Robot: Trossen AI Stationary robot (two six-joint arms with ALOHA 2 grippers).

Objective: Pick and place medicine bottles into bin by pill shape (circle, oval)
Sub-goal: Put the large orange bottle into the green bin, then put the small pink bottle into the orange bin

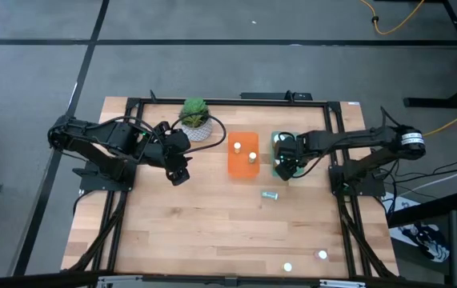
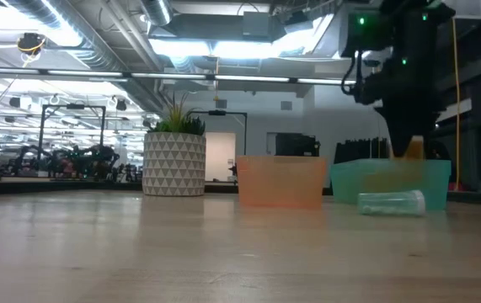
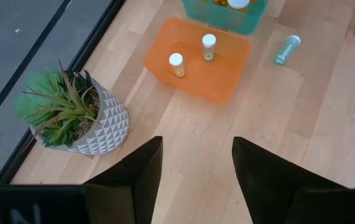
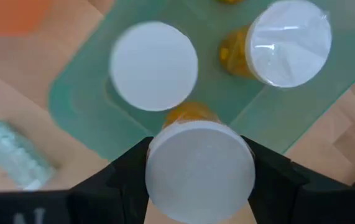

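Right wrist view: right claw (image 4: 200, 171) grips a capped bottle (image 4: 200, 167) above the teal bin (image 4: 78, 99); left claw (image 3: 196, 168) open, empty.

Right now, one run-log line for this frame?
right gripper: shut on bottle, over teal bin | left gripper: open, idle near plant | orange bin: two bottles

White-capped amber medicine bottles (image 3: 209, 47) upright in trays, a teal vial (image 1: 270, 194) lying on table
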